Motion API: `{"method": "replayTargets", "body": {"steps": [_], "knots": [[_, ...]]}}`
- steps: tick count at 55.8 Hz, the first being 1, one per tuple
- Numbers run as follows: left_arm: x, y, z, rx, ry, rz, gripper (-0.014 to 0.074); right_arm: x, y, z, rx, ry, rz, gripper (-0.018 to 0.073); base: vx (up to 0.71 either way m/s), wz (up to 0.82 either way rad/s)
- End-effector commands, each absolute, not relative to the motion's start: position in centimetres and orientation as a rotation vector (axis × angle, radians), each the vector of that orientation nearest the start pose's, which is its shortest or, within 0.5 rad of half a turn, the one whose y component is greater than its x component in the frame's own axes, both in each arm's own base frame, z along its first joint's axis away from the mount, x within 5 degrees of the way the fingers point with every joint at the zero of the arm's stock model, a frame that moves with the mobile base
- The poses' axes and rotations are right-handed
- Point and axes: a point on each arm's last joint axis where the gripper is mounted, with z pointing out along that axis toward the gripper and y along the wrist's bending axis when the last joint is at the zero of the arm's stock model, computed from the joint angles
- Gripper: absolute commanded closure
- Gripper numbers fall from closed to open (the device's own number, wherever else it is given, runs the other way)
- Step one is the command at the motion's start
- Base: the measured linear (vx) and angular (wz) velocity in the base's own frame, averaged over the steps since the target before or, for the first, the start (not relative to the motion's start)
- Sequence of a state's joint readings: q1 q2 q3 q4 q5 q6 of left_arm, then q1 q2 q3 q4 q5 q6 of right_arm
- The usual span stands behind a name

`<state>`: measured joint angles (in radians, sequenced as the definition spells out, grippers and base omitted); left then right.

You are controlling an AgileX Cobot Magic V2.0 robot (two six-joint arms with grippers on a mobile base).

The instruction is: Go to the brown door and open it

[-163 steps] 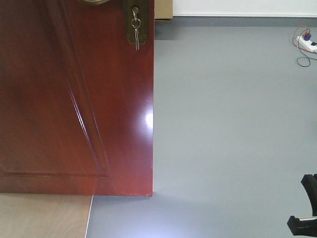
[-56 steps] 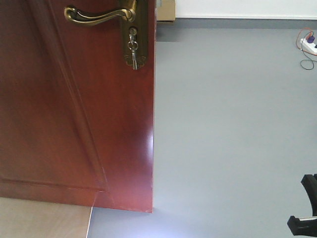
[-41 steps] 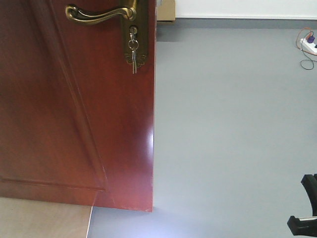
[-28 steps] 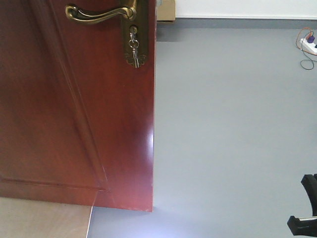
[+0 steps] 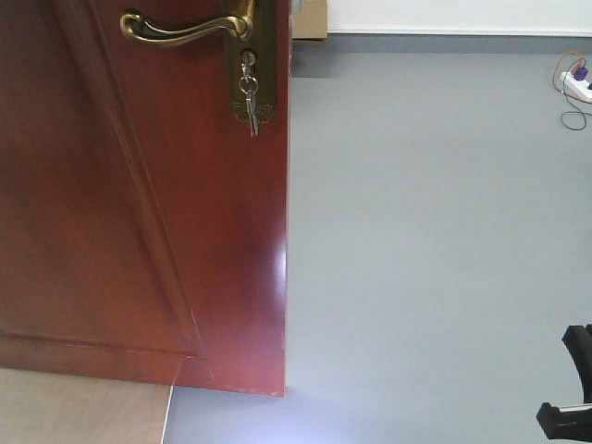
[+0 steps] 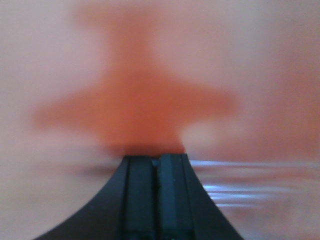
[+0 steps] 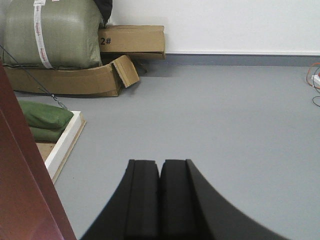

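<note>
- The brown door (image 5: pixel 139 203) filled the left half of the front view, its brass lever handle (image 5: pixel 180 28) and keys (image 5: pixel 249 97) at top, grey floor (image 5: pixel 435 240) to its right.
- Left wrist view: the left gripper (image 6: pixel 158 172), fingers pressed together, faced a blurred reddish surface close ahead.
- Right wrist view: the right gripper (image 7: pixel 160 175), fingers together and empty, pointed over the floor; door edge at lower left, cardboard boxes (image 7: pixel 132 41) beyond.

The door (image 5: pixel 139 231) was a glossy reddish brown with a white glare spot near its right edge. Its lever handle (image 5: pixel 180 28) and lock plate (image 5: pixel 252 65) were dull brass, the keys (image 5: pixel 250 92) silvery. The floor (image 5: pixel 435 240) was plain blue-grey, the wall (image 5: pixel 462 14) white. At lower left lay a pale tan board (image 5: pixel 83 412). Both the left gripper (image 6: pixel 155 162) and the right gripper (image 7: pixel 160 167) were matte black. In the right wrist view, sacks (image 7: pixel 50 35) were olive green and boxes (image 7: pixel 132 40) cardboard brown.
</note>
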<state>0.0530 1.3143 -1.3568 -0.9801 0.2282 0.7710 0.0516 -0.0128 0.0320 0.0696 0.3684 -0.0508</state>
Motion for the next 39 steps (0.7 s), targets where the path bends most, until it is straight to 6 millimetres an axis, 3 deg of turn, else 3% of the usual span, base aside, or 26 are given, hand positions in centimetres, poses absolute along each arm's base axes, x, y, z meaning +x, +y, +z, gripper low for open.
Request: {"method": "replayTargets", "body": {"steps": [1, 15, 31, 39], "knots": [[29.1, 0.8, 48.3, -0.194, 1.451, -0.250, 0.0530, 5.4, 0.5, 17.6, -0.056, 1.791, 0.060, 0.0559, 0.00, 0.00], [28.9, 1.5, 49.2, -0.291, 1.336, -0.262, 0.0530, 5.4, 0.5, 17.6, -0.056, 1.791, 0.060, 0.0559, 0.00, 0.00], [28.8, 1.6, 49.6, -0.254, 1.295, -0.223, 0.0530, 5.4, 0.5, 17.6, -0.056, 1.791, 0.060, 0.0559, 0.00, 0.00], [27.1, 1.4, 50.5, -0.165, 1.302, -0.121, 0.0530, 5.4, 0.5, 17.6, -0.056, 1.791, 0.060, 0.0559, 0.00, 0.00]]}}
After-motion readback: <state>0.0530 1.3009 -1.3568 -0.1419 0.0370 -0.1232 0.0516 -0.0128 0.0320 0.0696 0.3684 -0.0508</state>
